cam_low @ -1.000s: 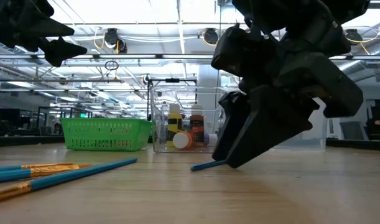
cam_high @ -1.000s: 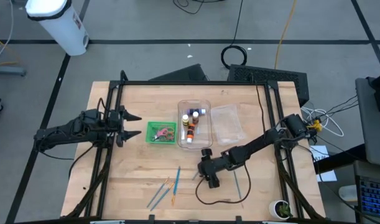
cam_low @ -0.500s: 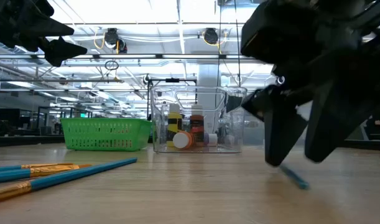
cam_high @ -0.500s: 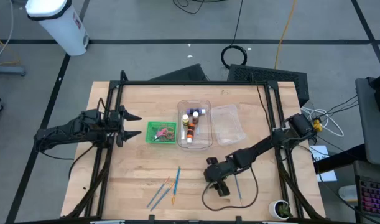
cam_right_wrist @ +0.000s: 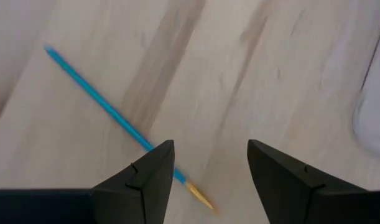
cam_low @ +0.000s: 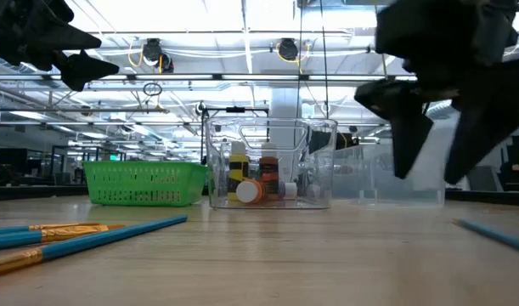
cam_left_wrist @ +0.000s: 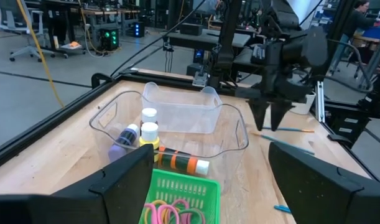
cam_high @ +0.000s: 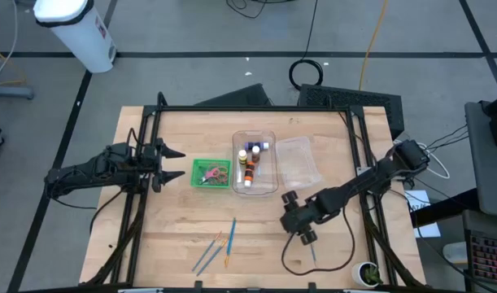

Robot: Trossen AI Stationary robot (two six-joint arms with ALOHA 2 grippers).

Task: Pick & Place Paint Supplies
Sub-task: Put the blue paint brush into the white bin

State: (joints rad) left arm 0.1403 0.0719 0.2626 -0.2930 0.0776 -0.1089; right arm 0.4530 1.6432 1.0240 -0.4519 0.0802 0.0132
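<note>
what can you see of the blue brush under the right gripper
The blue brush is a thin straight stick with a bright blue handle and a short orange-gold end. It lies flat on the bare wooden table, apart from the other brushes. The right gripper hangs above it with fingers open, empty; one finger covers part of the handle in the wrist view.

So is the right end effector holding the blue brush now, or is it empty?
Empty. The right end effector is open above the table, and the blue brush lies flat on the wood, outside its fingers.
</note>
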